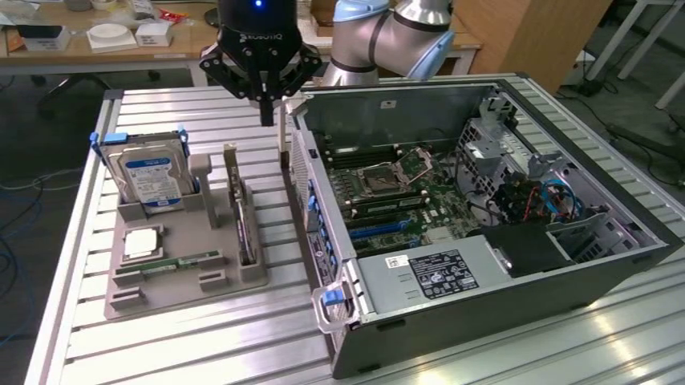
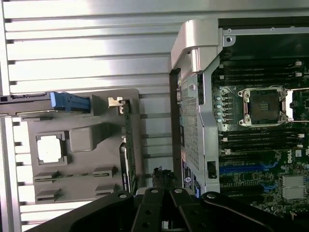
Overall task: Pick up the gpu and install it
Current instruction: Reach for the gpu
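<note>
**A:** How does the black metal gripper [image 1: 266, 116] stand?

**B:** Clenched. Its two fingers [image 1: 263, 100] are drawn together into one narrow tip that points straight down, with nothing pinched between them. It hangs in the air and touches nothing.

**A:** What lies directly beneath it?

**B:** A bare strip of the ribbed aluminium table [image 1: 192, 345], between the grey plastic parts tray [image 1: 172, 293] and the open black computer case [image 1: 482, 297]. The case's rear corner is just beside the fingertips, on the exterior view's right.

**A:** And the gpu?

**B:** The gpu [image 1: 245, 228] — a thin, flat, dark circuit card with a pale metal bracket at one end — is below the gripper and a little to the exterior view's left, apart from the fingers. It stands on its long edge in a slot along the side of the tray nearest the gripper, with the bracket end toward the gripper.

**A:** Farther out?

**B:** Beyond the gpu the tray holds three more things:
- a square silver processor chip [image 1: 141, 242], lying flat
- a narrow green memory stick [image 1: 176, 263], standing on its long edge beside the chip
- a silver hard drive with a blue-white label [image 1: 150, 180], standing upright

On the gripper's other side, the green motherboard [image 1: 428, 200] lies inside the case — its square processor socket is open to view.
</note>
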You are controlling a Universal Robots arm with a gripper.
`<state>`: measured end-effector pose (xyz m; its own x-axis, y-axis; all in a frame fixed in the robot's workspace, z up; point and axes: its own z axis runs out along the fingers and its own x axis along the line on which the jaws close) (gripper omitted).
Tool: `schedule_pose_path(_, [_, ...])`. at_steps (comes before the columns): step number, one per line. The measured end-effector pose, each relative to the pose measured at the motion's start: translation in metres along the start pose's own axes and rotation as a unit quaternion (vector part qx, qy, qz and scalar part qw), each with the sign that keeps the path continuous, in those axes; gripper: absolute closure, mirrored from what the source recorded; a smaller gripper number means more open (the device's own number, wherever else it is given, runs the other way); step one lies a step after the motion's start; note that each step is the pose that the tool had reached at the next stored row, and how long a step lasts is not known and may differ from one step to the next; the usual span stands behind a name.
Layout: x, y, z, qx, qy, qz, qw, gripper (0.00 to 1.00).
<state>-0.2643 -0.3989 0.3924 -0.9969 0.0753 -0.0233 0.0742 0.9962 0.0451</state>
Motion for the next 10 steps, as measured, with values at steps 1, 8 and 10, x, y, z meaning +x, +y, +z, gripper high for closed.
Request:
schedule_pose_path(1, [0.001, -0.0001, 0.0, 0.0, 0.0, 0.0, 1.0, 0.9])
schedule_pose_path(8, [0.013, -0.001, -0.0004, 0.0, 0.0, 0.0, 1.0, 0.9])
schedule_pose_path(10, [0.017, -0.0013, -0.0004, 0.0, 0.0, 0.0, 1.0, 0.9])
